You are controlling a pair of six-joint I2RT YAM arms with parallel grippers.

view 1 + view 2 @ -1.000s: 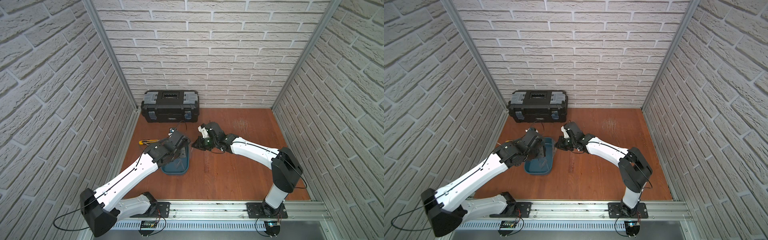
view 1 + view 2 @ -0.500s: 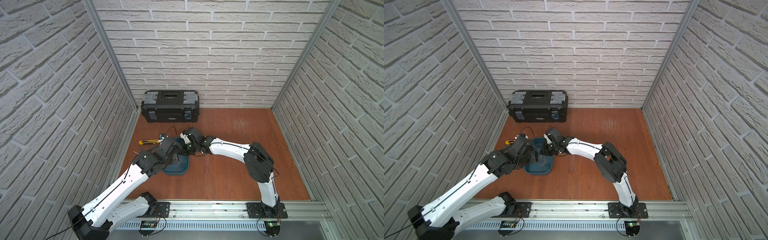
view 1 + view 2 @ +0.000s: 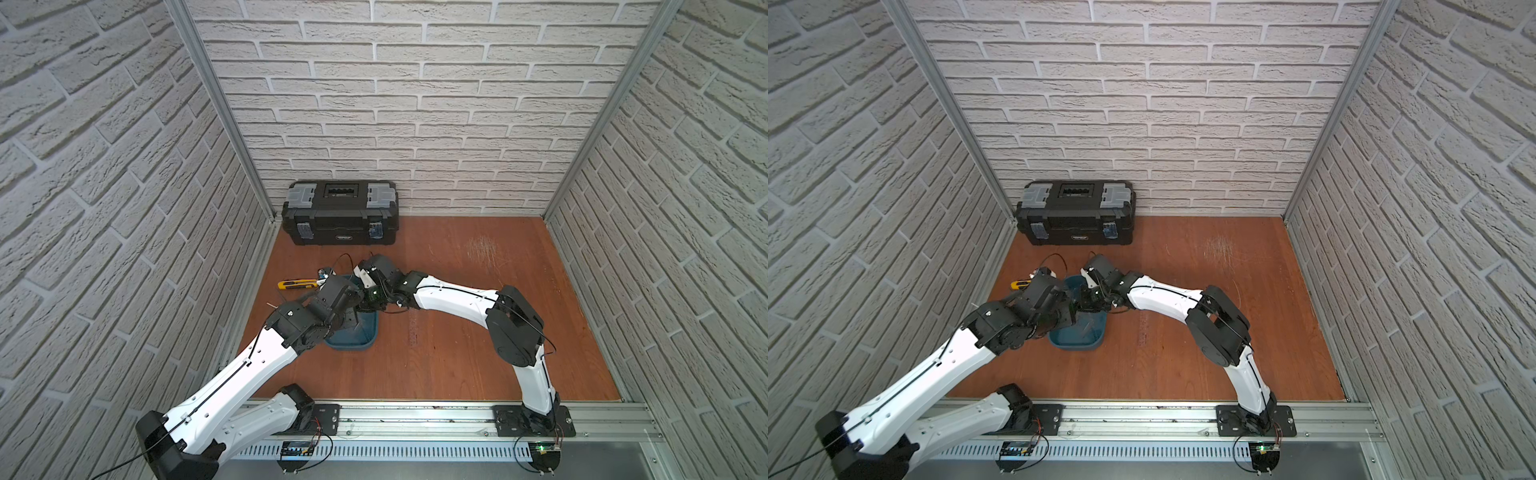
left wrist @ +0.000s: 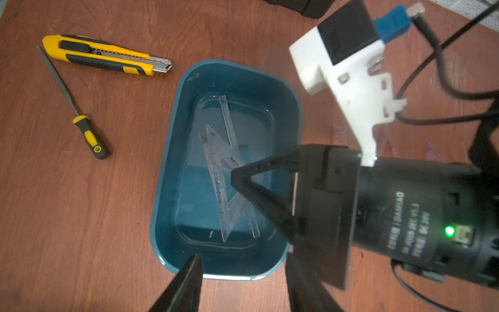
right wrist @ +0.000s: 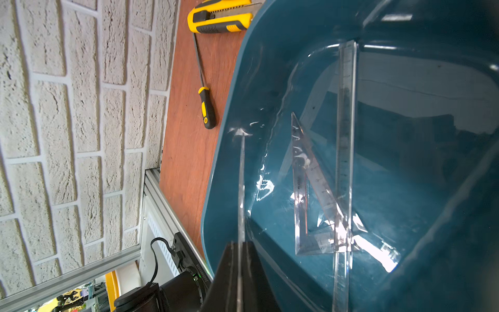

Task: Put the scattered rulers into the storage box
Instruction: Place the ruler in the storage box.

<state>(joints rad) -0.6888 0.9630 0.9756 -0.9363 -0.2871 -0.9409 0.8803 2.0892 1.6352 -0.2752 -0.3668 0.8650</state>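
**A:** Which step is this, and how is it done well?

**B:** I judge it to be the release. The storage box [image 4: 170, 173] sits on the wooden table, towards the left wall. The right gripper [image 5: 239, 247] reaches into it with its jaws narrow, pinched on a held ruler [image 5: 241, 175] that is seen edge-on. The ruler's far end looks to be at the box's inner wall.

**A:** So just let go?

**B:** Not quite. I would first tip the ruler down towards the bottom, so it falls flat rather than leaning on the wall or riding over the rim. Then part the jaws only a little, since the plastic is thin and light and could cling to a pad. The arm should lift straight out.

**A:** And the other arm?

**B:** The left gripper [image 4: 243, 270] hovers above the near end of the box, its jaws fairly wide with nothing between them. The two wrists are close, so the exit path needs watching.

**A:** Now the count, biggest first.

**B:**
- Two arms.
- One black toolbox [image 3: 340, 212], against the back wall.
- One storage box.
- One yellow utility knife [image 4: 105, 55] and one small file, both on the table just beside the box.
- Three rulers that I can be sure of. A straight ruler [image 5: 344, 121] and a set square [image 5: 301, 189] lie overlapping on the box bottom. The third is the held one, and I cannot tell what kind it is.
- One faint strip [image 3: 411, 332] on the table to the right of the box may be a fourth ruler, but it is too pale to say.
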